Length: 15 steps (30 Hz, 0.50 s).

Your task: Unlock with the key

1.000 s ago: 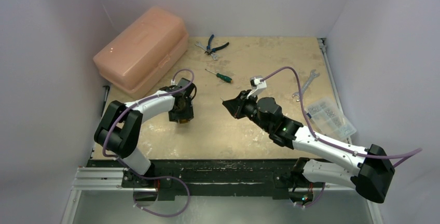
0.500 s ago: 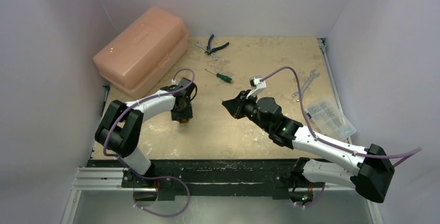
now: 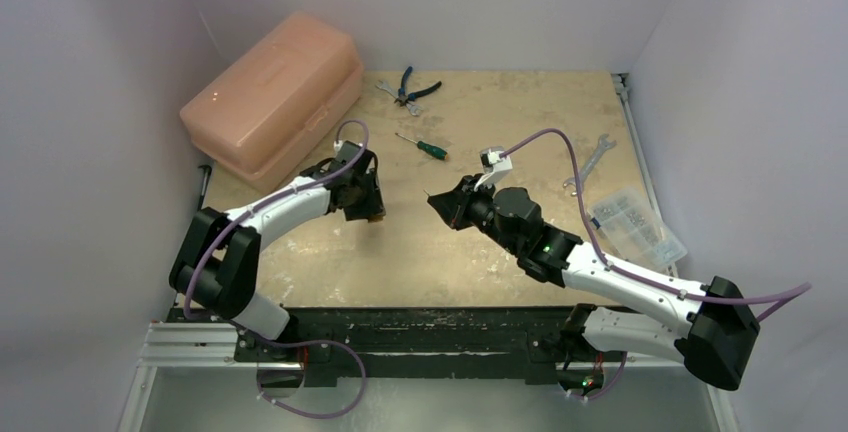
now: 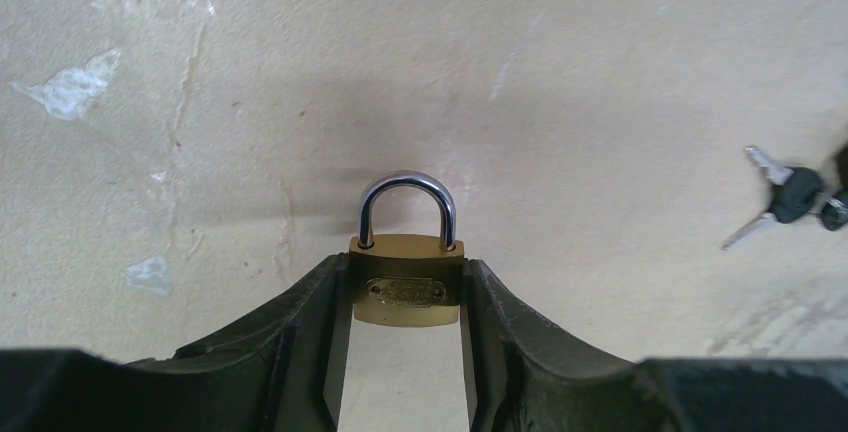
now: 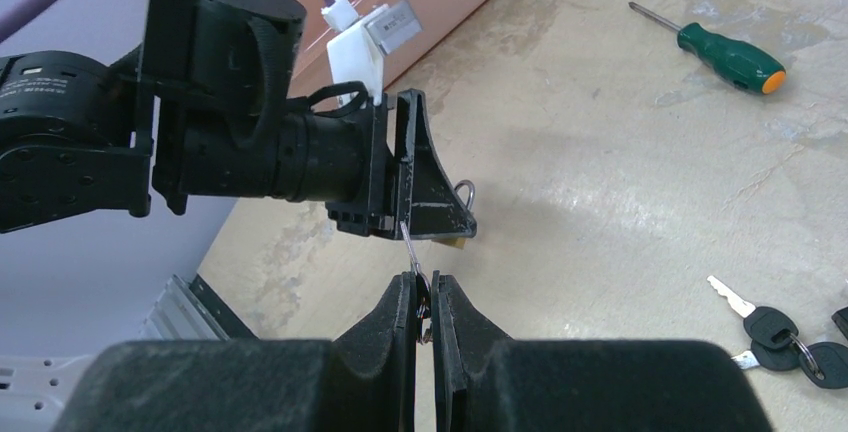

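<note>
My left gripper (image 4: 405,292) is shut on a small brass padlock (image 4: 405,290) with a closed steel shackle, held above the table; in the top view that gripper (image 3: 372,209) is left of centre. My right gripper (image 5: 425,282) is shut on a key (image 5: 410,245), whose thin blade sticks out toward the left gripper and the padlock (image 5: 455,242). In the top view the right gripper (image 3: 437,202) faces the left one across a gap. A spare bunch of black-headed keys (image 5: 775,337) lies on the table, also in the left wrist view (image 4: 795,197).
A pink plastic toolbox (image 3: 272,97) stands at the back left. A green screwdriver (image 3: 422,146), pliers (image 3: 410,86), a wrench (image 3: 588,162) and a clear box of small parts (image 3: 636,224) lie on the wooden table (image 3: 500,112).
My left gripper has lifted the padlock and swung it right and up, turning toward the right gripper. The right arm has held still with the key.
</note>
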{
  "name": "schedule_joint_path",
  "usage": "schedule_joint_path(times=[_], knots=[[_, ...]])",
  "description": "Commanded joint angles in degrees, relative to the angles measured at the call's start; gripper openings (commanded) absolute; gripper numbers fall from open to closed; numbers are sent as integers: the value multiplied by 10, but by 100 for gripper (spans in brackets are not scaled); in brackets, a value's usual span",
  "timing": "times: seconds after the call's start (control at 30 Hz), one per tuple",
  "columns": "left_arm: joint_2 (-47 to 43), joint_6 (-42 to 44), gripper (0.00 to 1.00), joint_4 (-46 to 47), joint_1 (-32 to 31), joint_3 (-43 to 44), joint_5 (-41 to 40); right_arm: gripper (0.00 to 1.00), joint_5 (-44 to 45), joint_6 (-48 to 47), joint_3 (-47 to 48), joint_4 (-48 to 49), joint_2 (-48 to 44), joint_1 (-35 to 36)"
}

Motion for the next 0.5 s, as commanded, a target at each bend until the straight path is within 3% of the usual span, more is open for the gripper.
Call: schedule_joint_path(times=[0.0, 0.47], knots=[[-32, -14, 0, 47, -1, -1, 22, 0, 4, 7, 7, 2, -10, -3], [-50, -8, 0, 65, -1, 42, 112, 0, 22, 13, 1, -3, -22, -3]])
